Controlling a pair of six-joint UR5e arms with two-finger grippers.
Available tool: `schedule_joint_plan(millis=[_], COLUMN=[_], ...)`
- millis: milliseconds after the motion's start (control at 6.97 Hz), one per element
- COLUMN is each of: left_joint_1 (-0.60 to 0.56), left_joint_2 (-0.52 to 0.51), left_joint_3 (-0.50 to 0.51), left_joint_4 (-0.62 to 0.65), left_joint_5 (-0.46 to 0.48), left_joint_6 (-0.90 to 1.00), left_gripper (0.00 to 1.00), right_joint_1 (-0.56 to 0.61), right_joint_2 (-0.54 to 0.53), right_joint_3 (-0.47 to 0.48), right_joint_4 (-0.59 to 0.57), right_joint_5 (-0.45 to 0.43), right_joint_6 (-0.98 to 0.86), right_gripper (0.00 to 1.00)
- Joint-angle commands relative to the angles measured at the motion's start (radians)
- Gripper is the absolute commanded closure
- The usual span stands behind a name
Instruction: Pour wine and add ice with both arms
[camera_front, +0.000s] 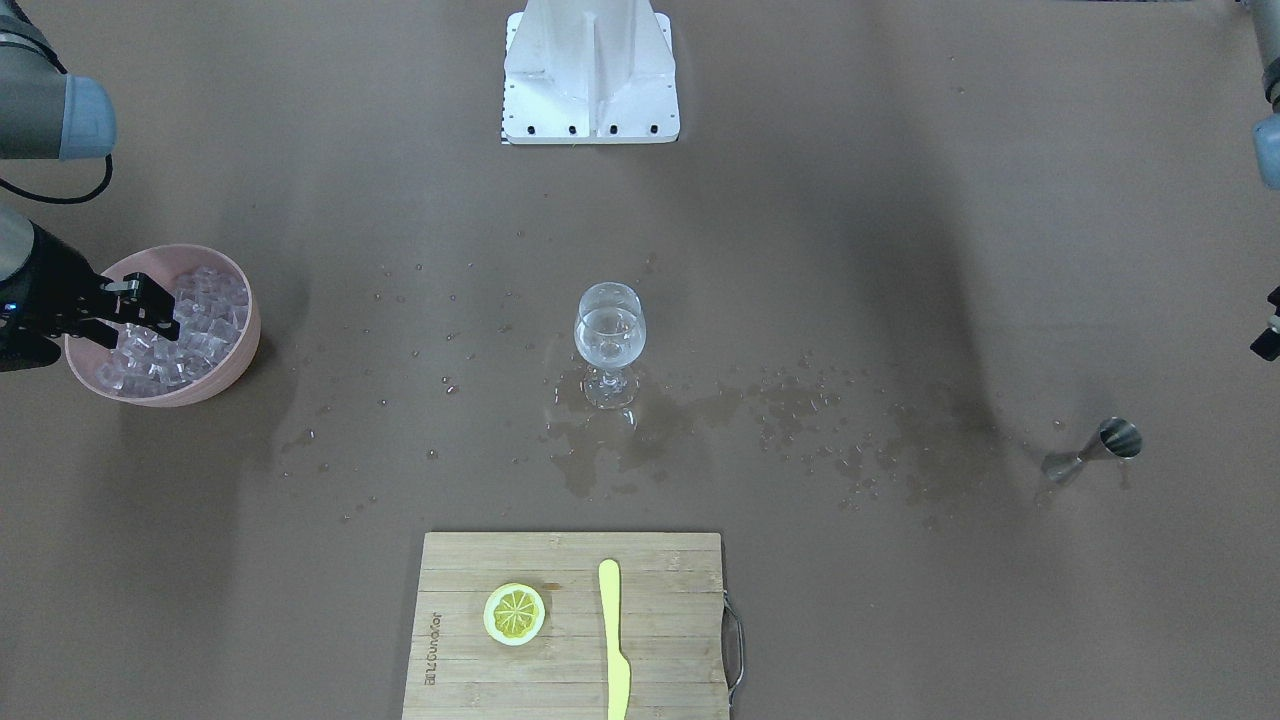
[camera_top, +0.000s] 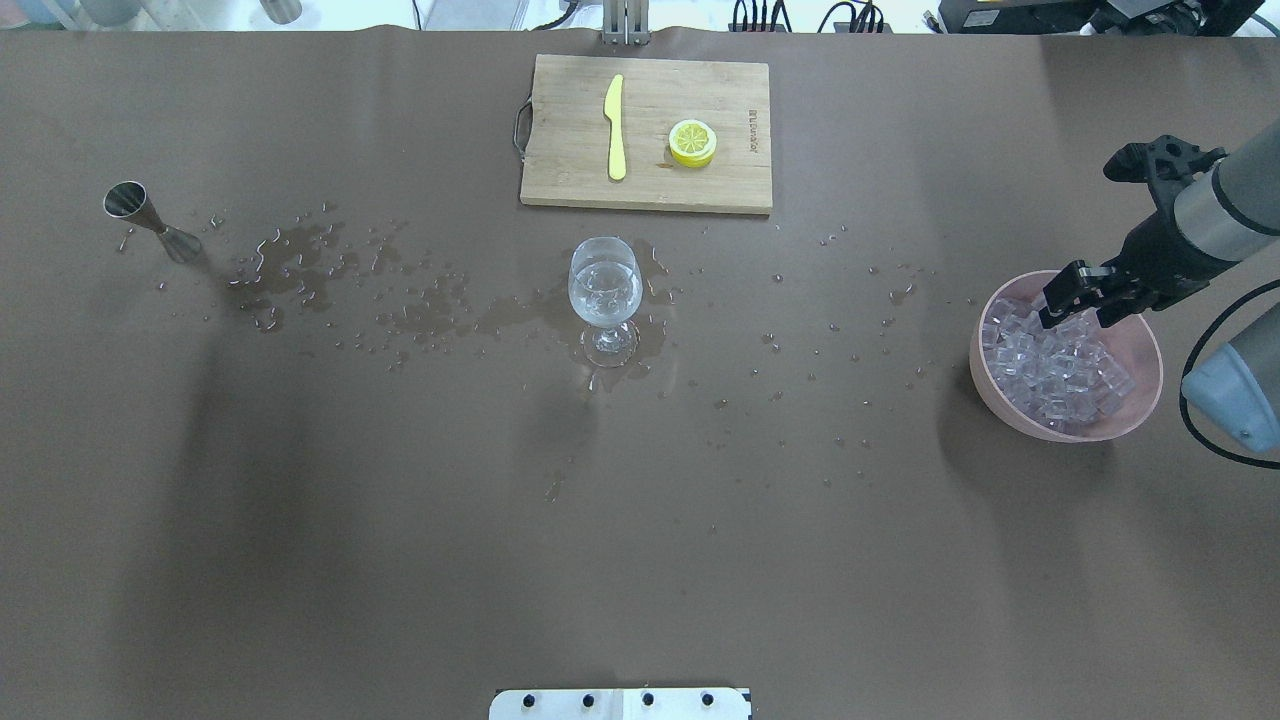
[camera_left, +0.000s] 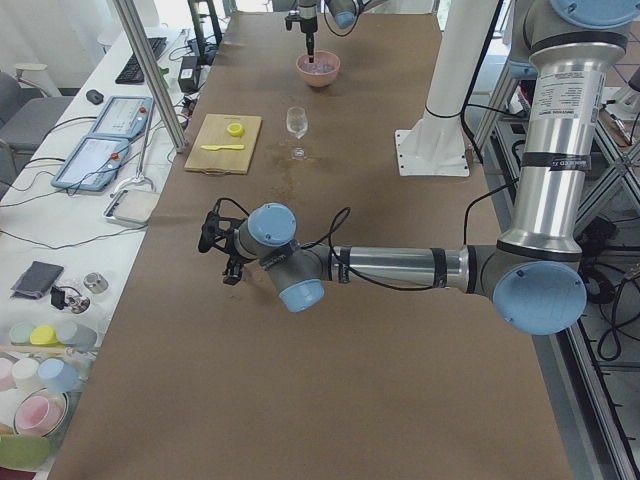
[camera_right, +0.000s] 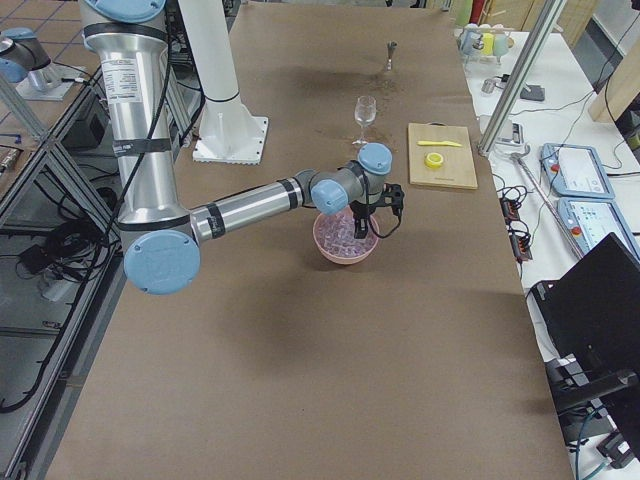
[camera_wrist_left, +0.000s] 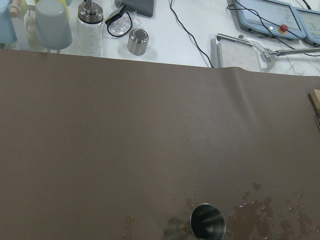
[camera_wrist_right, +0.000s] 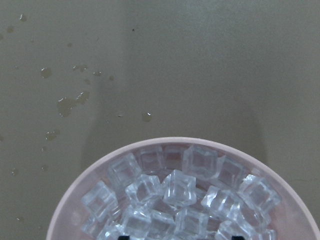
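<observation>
The right gripper hangs over the far side of a pink bowl, its two black fingers spread apart and tilted down towards the ice. Nothing sits between the fingers. The wrist view shows only the dark tips at the bottom edge, with loose cubes heaped below them. Whether the tips touch the top cubes cannot be told.

The bowl stands well apart from the wine glass, which is upright near the middle of the table. The glass holds a small amount of wine, clear like water, and spilled drops ring its foot.

Far off on the other side, a steel jigger stands empty. The left gripper hovers above the table near it, and its fingers are wide open.

Pouring looks finished, and the ice step is in hand. The next move calls for lowering the fingers around a single cube, closing gently so it does not slip out, then lifting and carrying it across to drop it into the glass.
</observation>
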Motion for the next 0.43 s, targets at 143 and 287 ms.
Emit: schedule_joint_plan(millis=[143,287], left_joint_1=[-0.001,-0.001], left_joint_2=[0.002,0.002], left_joint_3=[-0.003,-0.003], left_joint_4=[-0.001,-0.001], left_joint_5=[0.0,0.0], left_joint_6=[0.0,0.0], left_gripper=[0.02,0.02], right_joint_1=[-0.028,-0.056], right_joint_2=[-0.008,0.001], right_joint_3=[-0.002,-0.002], right_joint_4=[0.001,0.001], right_joint_5=[-0.001,-0.004], right_joint_6=[0.009,0.029], right_gripper=[0.25,0.26])
